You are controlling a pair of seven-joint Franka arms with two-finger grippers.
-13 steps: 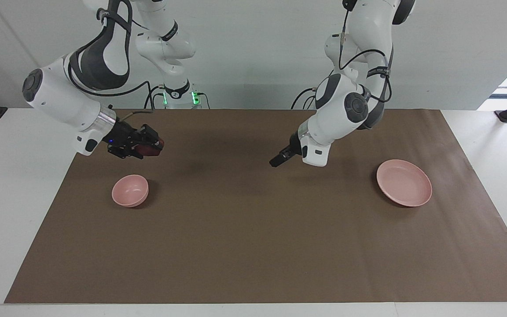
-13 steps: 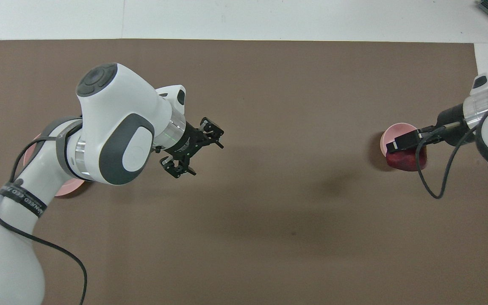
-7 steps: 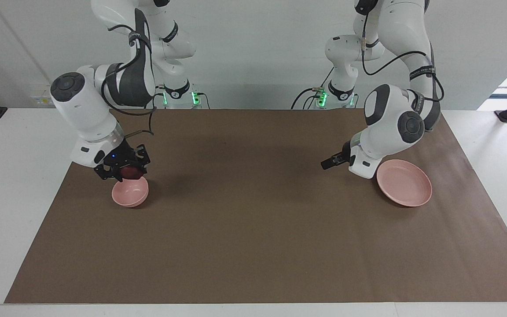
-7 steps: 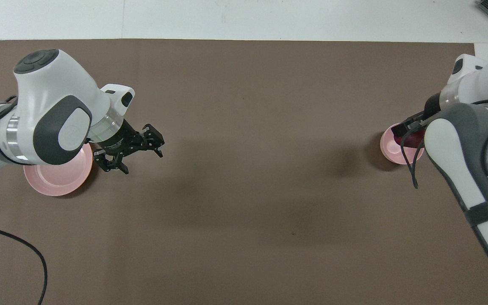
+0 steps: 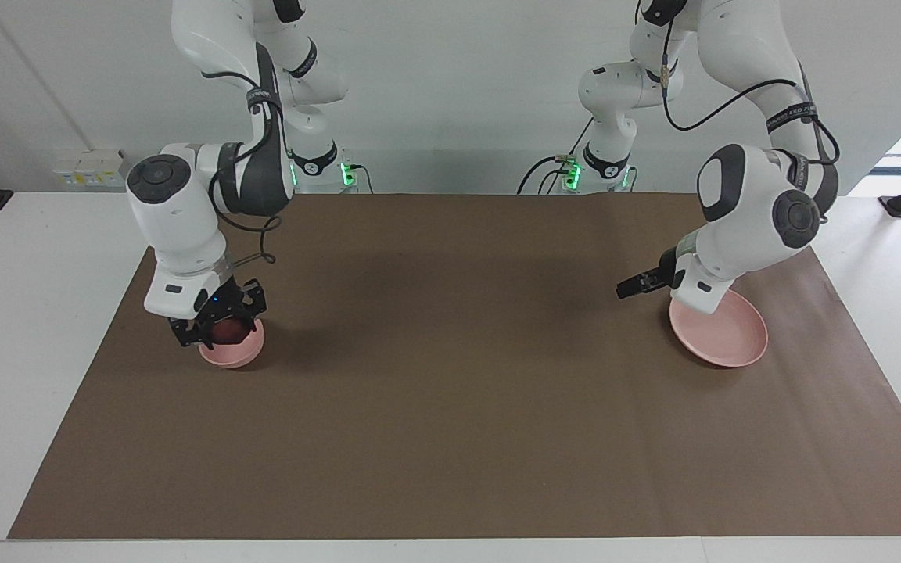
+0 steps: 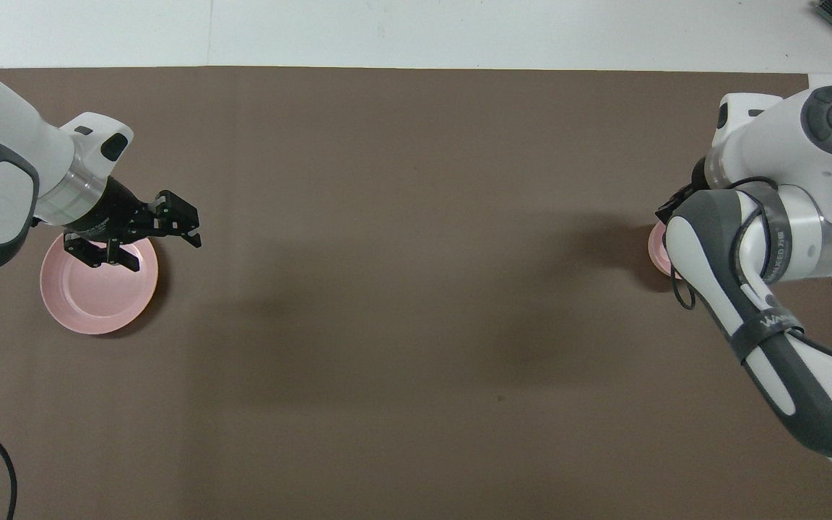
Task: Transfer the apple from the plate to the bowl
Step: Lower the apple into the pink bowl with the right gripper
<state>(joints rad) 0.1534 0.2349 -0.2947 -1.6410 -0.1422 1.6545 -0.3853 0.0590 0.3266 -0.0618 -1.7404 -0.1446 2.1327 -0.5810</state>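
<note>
Jaws of the right gripper [image 5: 218,332] are clamped on the apple [image 5: 225,331], which hangs over the bowl; how high it is held, and whether the fruit touches the bowl's floor, cannot be told from either view. From overhead the right arm covers the bowl almost wholly, with only a sliver of pink rim [image 6: 654,245] showing, and the apple is hidden there. Jaws of the left gripper [image 6: 145,242] stand released and hold nothing; that gripper is moving over the edge of the plate [image 6: 98,303], which is bare and lies toward the left arm's end of the counter [image 5: 450,407], well apart from the bowl. Step in hand, by my judgement: placement, the last stage of the transfer, with the carry done and the release not yet made. The next move calls for the right jaws to come lower if need be and part so that the apple drops into the bowl, then a straight lift clear. Risk noted: a rounded fruit let go off-centre may knock the light bowl or roll over its rim.
</note>
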